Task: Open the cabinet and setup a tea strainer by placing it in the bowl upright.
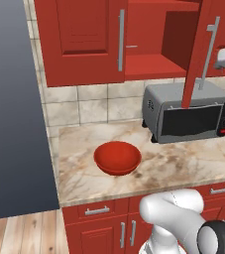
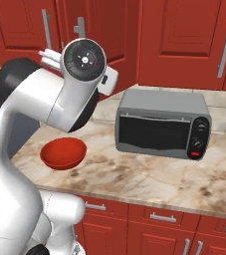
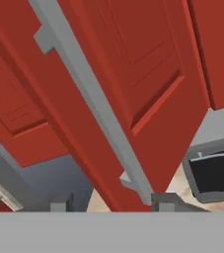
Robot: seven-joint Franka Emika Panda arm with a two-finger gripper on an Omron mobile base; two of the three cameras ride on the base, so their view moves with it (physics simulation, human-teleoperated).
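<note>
My cabinet [image 1: 84,39] hangs above the counter [image 1: 183,168] with its right door [image 1: 197,54] swung out edge-on toward me, over the toaster oven [image 1: 188,111]. The opened compartment shows a bare red shelf, and near the left door's edge a thin silvery bar pokes out (I take it for the tea strainer's [image 1: 132,46] handle, though the mesh cup is hidden behind the closed left door). The bowl [image 1: 117,158] sits on the marble left of the toaster oven, well apart from it, and nothing lies inside it.

In my hand view the open door's long silver handle [image 3: 91,99] runs diagonally across, its lower mount ending just beside my claw [image 3: 111,205]. My two finger tips [image 3: 59,205] stand apart at the bottom, with nothing between them; the handle end sits close above the right tip, whether touching I cannot tell.

The counter around the bowl is open marble on every side, with the front edge near it. The swung door's lower corner hangs over the toaster oven's top.
</note>
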